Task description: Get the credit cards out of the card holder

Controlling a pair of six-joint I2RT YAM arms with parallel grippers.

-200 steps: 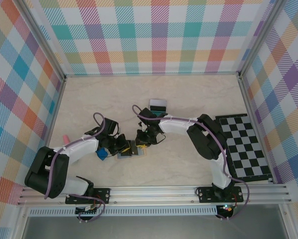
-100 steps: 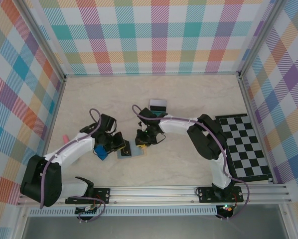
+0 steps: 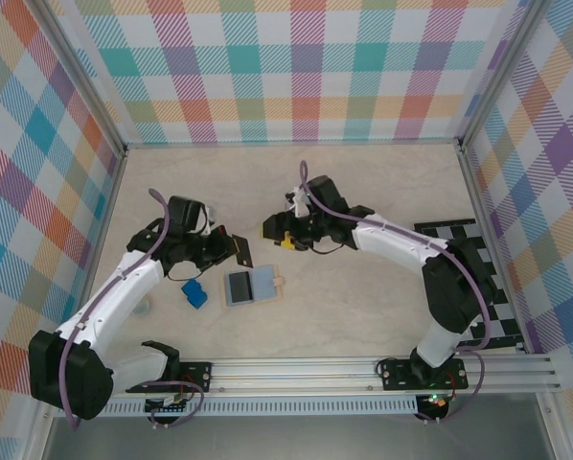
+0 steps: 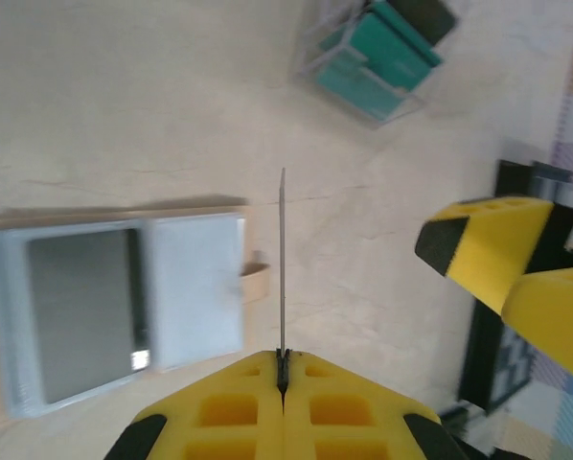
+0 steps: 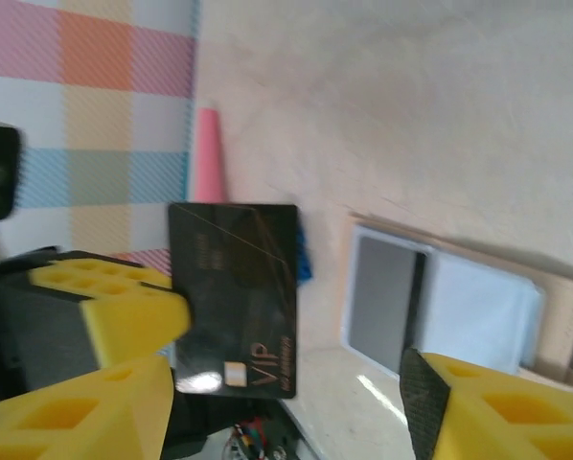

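— Pale worktop (image 3: 363, 316), checked walls (image 3: 296, 67): what is kept in the card holder (image 3: 265, 284)?
— 1 grey card (image 4: 80, 311) is seen in its left pocket. The holder is laid open and flat between the arms.
— Can any writing be read?
— "VIP" is read on a black card (image 5: 234, 297), which is clamped by the left end effector (image 4: 283, 359) near the holder. Teal cards (image 4: 387, 53) are kept in a clear case (image 4: 317, 59). The right end effector (image 5: 286, 412) is held with its fingers apart.

The table (image 3: 382, 192) is viewed steeply from above; both wrist views are taken close, obliquely downward, the card holder (image 3: 251, 286) shared.
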